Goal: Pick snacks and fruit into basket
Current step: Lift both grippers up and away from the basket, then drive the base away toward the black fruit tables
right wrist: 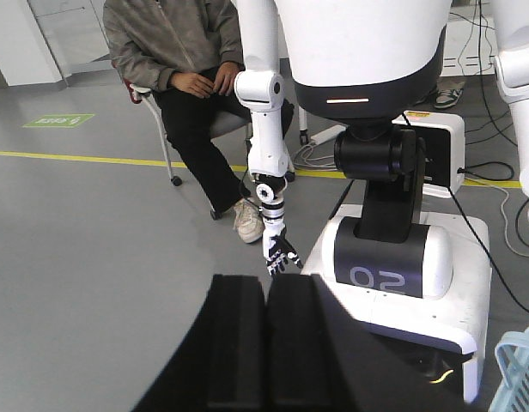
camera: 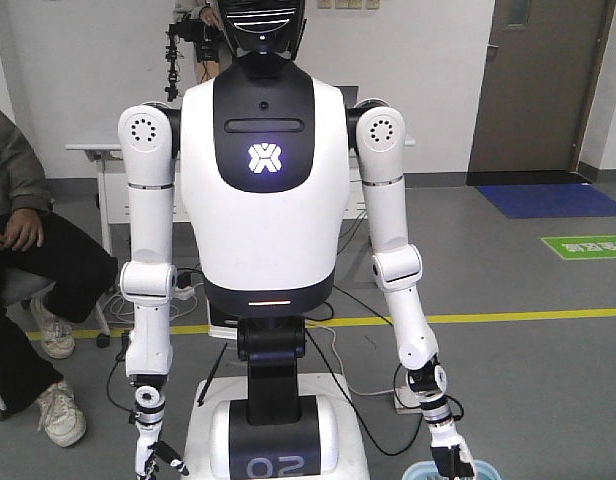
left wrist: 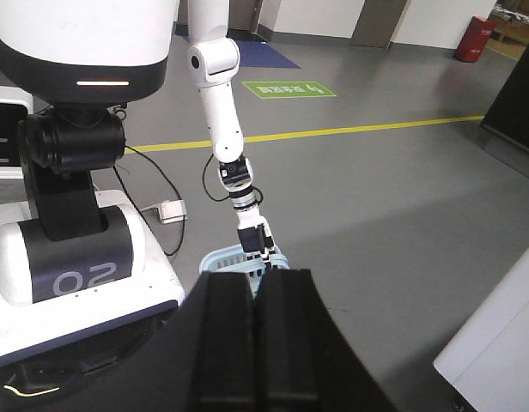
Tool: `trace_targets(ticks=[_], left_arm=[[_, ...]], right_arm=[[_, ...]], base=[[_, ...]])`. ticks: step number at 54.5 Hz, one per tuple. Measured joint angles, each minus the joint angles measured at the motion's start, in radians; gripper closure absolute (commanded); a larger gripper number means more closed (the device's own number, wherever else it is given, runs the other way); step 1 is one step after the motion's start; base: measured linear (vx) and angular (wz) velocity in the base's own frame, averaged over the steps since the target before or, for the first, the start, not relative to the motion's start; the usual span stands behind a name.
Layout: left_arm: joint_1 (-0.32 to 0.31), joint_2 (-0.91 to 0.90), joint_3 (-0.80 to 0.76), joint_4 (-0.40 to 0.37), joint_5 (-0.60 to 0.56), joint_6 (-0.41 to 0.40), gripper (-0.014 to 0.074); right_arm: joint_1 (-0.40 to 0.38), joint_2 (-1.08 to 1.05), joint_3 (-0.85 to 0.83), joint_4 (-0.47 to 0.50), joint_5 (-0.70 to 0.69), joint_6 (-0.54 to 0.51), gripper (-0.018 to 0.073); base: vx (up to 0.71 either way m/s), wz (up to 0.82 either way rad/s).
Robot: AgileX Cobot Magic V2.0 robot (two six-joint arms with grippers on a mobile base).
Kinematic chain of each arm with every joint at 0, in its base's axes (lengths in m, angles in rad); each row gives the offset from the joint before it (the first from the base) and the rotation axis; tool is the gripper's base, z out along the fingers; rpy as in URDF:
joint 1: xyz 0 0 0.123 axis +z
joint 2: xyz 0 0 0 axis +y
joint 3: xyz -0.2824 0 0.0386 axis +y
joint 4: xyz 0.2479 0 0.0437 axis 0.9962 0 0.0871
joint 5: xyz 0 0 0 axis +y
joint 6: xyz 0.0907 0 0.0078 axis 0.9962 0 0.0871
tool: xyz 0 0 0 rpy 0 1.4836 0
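Note:
The light blue slatted basket [left wrist: 223, 259] stands on the grey floor beside a white humanoid robot [camera: 263, 180], and that robot's hand [left wrist: 254, 237] hangs over its rim. The basket's rim [camera: 418, 470] also shows at the bottom of the front view, and a corner of the basket [right wrist: 522, 365] shows in the right wrist view. My left gripper [left wrist: 258, 276] is shut with nothing between its black jaws, just short of the basket. My right gripper [right wrist: 266, 281] is shut and empty too, over bare floor. The snacks and the fruit are out of view.
The humanoid's white wheeled base [right wrist: 402, 266] marked 02 stands close by, with cables [left wrist: 153, 172] trailing on the floor. A seated person [right wrist: 183, 51] is behind it. A yellow floor line [left wrist: 333, 133] crosses the room, and a pale table edge [left wrist: 496, 335] is at the right.

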Motion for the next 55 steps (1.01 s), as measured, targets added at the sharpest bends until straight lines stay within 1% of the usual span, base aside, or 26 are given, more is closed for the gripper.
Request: trace_targets(ticks=[30,41,55], left_arm=[[0.0,0.0,0.0,0.0,0.0,0.0,0.0594],[0.0,0.0,0.0,0.0,0.0,0.0,0.0594],[0.0,0.0,0.0,0.0,0.0,0.0,0.0594]], right_arm=[[0.0,0.0,0.0,0.0,0.0,0.0,0.0567],[0.0,0.0,0.0,0.0,0.0,0.0,0.0567],[0.0,0.0,0.0,0.0,0.0,0.0,0.0567]], base=[[-0.11,0.05],[-0.16,0.28],[-0.15,0.43]])
